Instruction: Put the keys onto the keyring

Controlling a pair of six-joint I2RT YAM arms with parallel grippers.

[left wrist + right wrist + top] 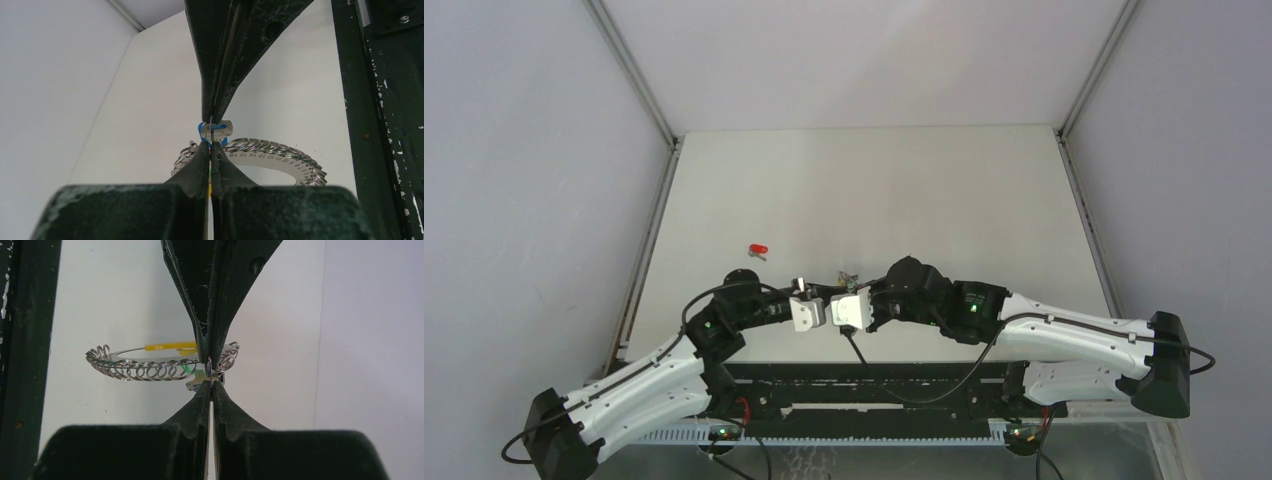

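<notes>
- The left end effector is closed; the keyring's thin wire is pinched between its fingertips, just in front of the blue-headed key, at the centre of the left wrist view.
- The right end effector is closed on the thin rim of the keyring, at the centre of the right wrist view.
- The keyring is held roughly level above the desk. Its yellow tab is seen along the upper edge, and its silvery loops are strung to the left of the fingertips.
- In the top view, both end effectors are brought together at the lower centre of the frame, with the keyring just between their tips.
- The red-headed key is seen lying on the desk at centre left of the top view, apart from both end effectors and up and to the left of the left one.
</notes>
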